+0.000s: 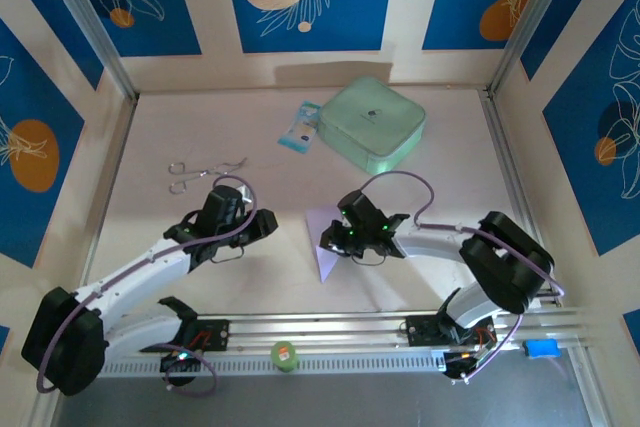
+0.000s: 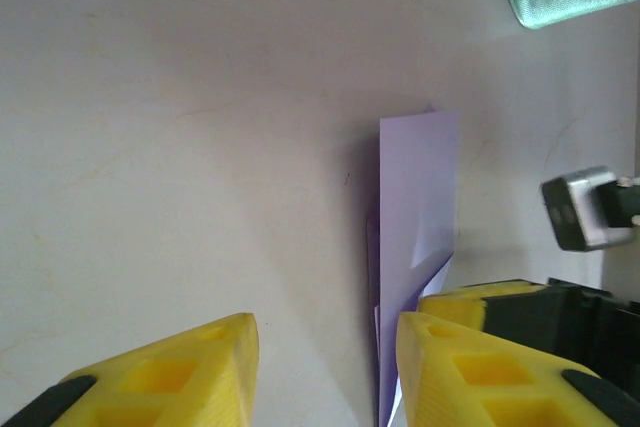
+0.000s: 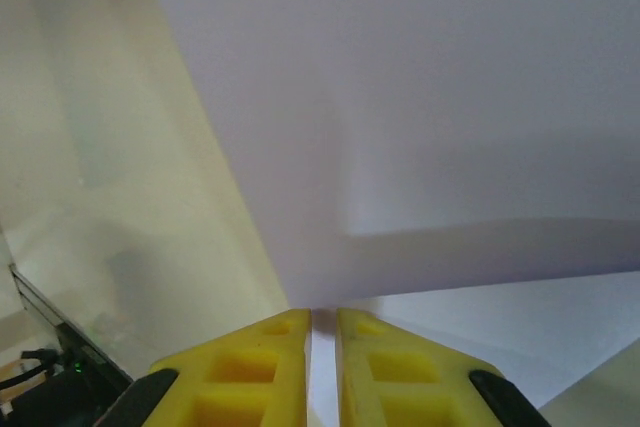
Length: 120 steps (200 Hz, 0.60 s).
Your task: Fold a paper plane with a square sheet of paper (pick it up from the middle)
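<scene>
Lavender paper sheet, thin and pale, lies near the middle of the cream-white tabletop, between the two arms. It is already creased into a narrow shape, its sharp tip pointing towards the arm bases and its wider end towards the back wall.

From where I stand, the right gripper sits on the sheet's right-hand edge. On the right wrist camera its yellow fingers are drawn almost together, with a thin sliver of the paper showing between them. The rest of the sheet spreads out ahead of them, and one folded layer casts a soft shadow over the one below.

The left gripper hovers just to the left of the paper. On its own camera its yellow fingers stand well spread with bare table and the edge of the paper between them. The sheet runs as a long upright strip beside the inner edge of one finger, and I cannot tell whether they touch.

Further back, a rounded mint-green zip case rests near the rear wall, with a small blue-and-white packet just beside its left side. A pair of slim metal scissor-handled forceps lies well to the left, behind the left arm. At the near edge, a small green tape roll sits on the metal rail between the two bases.
</scene>
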Tool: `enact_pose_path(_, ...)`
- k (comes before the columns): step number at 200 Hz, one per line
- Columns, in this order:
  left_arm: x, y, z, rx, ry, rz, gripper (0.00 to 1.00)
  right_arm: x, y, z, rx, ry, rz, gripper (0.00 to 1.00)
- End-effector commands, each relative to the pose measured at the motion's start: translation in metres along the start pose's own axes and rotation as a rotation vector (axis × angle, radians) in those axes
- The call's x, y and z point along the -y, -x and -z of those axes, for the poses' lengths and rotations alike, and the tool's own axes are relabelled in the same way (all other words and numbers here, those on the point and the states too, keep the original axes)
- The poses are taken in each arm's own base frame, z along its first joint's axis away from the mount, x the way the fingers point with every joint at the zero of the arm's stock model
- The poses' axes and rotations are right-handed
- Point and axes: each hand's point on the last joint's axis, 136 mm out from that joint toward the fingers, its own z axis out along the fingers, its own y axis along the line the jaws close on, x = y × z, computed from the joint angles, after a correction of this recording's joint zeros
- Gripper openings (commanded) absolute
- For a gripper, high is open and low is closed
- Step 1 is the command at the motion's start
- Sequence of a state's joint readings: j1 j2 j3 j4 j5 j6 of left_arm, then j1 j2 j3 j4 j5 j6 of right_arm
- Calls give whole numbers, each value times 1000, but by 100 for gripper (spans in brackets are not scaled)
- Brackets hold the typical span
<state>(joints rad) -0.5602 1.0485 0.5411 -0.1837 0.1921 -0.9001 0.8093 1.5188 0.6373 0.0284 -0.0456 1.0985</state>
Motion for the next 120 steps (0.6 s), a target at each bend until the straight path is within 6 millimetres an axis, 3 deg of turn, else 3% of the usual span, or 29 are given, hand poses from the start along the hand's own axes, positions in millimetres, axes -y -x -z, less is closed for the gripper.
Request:
enact_pose_path(1,7,-1,5,-12,-35,8,41,9,-7,-7,-50,-57,-42,14)
enact_pose_path(20,1,-3,6,7,-30,25,42,33,-12,-12,-28,-145,-210,13)
enact_pose_path(42,2,-2,6,11,-32,23,42,42,-21,-16,28,-167,-359,13)
enact_pose_path(78,8,0,2,-7,-44,16,42,40,-17,2,176,-219,-404,14)
enact_pose_path(102,13,-1,-1,-18,-71,21,42,18,-7,15,236,-60,-379,15)
enact_pose_path(120,17,0,-1,-16,-94,25,41,12,2,30,274,-22,-327,17)
